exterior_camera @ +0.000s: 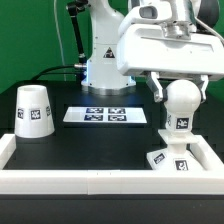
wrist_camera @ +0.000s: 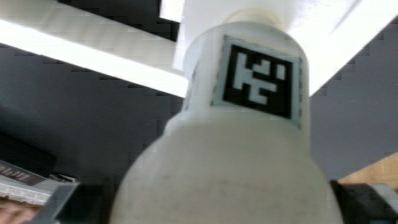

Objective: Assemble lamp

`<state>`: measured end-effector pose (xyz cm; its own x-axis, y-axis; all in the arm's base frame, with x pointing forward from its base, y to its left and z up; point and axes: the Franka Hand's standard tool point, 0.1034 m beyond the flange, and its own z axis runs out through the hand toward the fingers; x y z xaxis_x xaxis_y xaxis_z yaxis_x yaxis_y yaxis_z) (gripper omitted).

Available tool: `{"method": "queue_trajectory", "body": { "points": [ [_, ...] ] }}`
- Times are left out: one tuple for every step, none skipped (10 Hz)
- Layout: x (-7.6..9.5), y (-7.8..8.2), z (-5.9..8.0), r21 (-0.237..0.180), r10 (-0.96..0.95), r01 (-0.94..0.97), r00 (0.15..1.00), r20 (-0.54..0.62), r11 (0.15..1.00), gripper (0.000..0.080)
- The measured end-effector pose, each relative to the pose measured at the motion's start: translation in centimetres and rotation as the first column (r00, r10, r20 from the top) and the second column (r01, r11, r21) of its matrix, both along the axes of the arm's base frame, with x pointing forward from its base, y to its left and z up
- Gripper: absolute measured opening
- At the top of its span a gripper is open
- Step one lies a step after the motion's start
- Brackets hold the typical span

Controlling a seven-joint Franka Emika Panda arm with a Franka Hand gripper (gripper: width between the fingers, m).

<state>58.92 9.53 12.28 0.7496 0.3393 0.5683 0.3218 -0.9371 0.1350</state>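
Note:
My gripper (exterior_camera: 180,90) is shut on the ball-shaped white bulb (exterior_camera: 181,104) and holds it upright, stem down, at the exterior view's right. The bulb's tagged stem (exterior_camera: 180,125) hangs right over the flat square base (exterior_camera: 169,159), which lies by the front right wall. I cannot tell whether stem and base post touch. The tapered white shade (exterior_camera: 35,109) stands on the table at the exterior view's left, away from the gripper. In the wrist view the bulb (wrist_camera: 222,160) fills the frame with its tag facing the camera, between the fingers of my gripper (wrist_camera: 214,215).
The marker board (exterior_camera: 107,115) lies on the black table between the shade and the base. A white wall (exterior_camera: 90,180) runs along the front and both sides of the work area. The robot's white base (exterior_camera: 103,62) stands behind.

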Motion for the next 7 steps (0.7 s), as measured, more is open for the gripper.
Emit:
{"method": "queue_trajectory", "body": {
  "points": [
    [0.01,0.0,-0.02,0.0,0.0,0.0,1.0,-0.002,1.0,0.0582],
    [-0.01,-0.01,-0.06,0.0,0.0,0.0,1.0,-0.004,1.0,0.0582],
    [-0.02,-0.01,-0.07,0.0,0.0,0.0,1.0,-0.004,1.0,0.0672],
    [-0.02,-0.01,-0.07,0.0,0.0,0.0,1.0,-0.004,1.0,0.0695],
    [-0.02,-0.01,-0.07,0.0,0.0,0.0,1.0,-0.004,1.0,0.0695],
    [-0.02,-0.02,-0.07,0.0,0.0,0.0,1.0,-0.004,1.0,0.0698],
    [-0.02,-0.02,-0.07,0.0,0.0,0.0,1.0,-0.004,1.0,0.0698]
  ]
}}
